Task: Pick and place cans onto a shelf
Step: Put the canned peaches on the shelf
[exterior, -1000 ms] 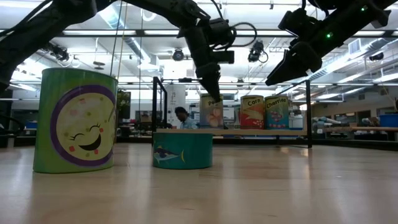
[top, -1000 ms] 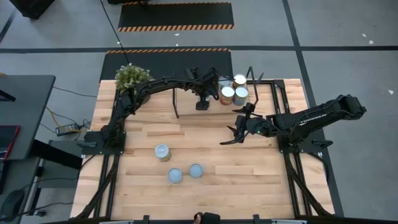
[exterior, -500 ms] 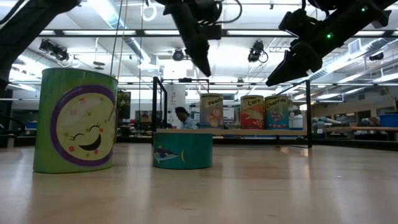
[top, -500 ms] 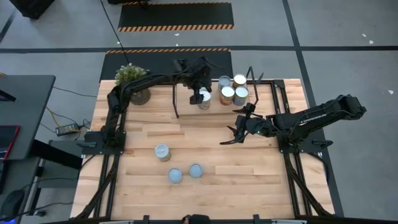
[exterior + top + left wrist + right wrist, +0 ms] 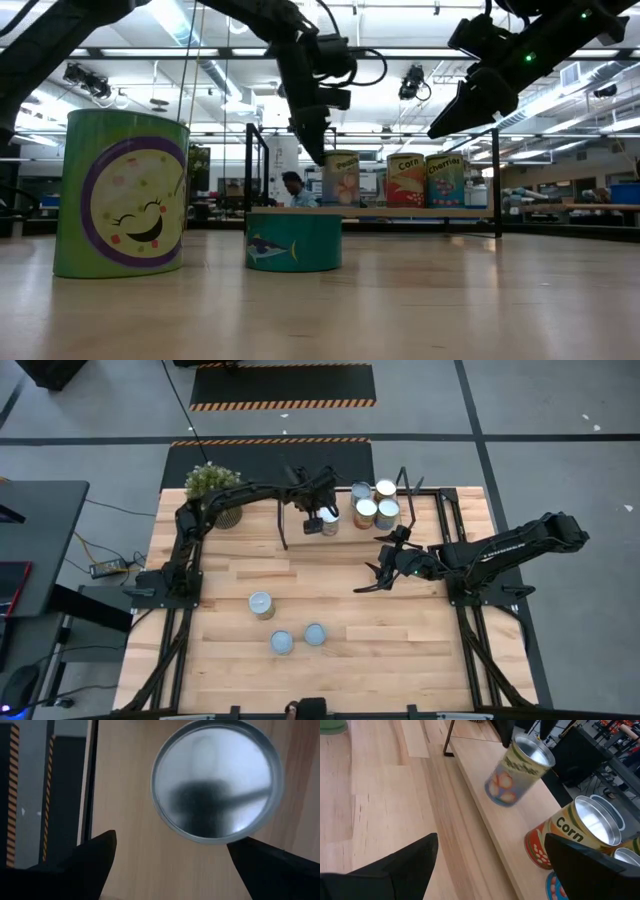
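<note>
The Peaches can (image 5: 329,518) stands on its base on the light-wood shelf (image 5: 420,530) at the shelf's left end. It also shows in the low view (image 5: 341,180) and as a silvery round top in the left wrist view (image 5: 215,780). My left gripper (image 5: 313,525) hangs open above the shelf board, just left of that can and apart from it (image 5: 171,840). Several more cans, Corn (image 5: 405,180) and Cherries (image 5: 445,180) among them, stand on the shelf farther right. My right gripper (image 5: 364,578) waits open above the table near the shelf's front (image 5: 491,836).
Three cans stand on the table's near middle (image 5: 261,604) (image 5: 282,643) (image 5: 315,633); the low view shows a green smiling-face can (image 5: 120,195) and a teal fish can (image 5: 293,240). A potted plant (image 5: 212,482) stands at the far left. Black shelf posts (image 5: 283,530) rise beside my left gripper.
My left gripper has come up off the Peaches can, gone a little toward the table's left edge, and come down again beside it. The can stays standing on the shelf.
</note>
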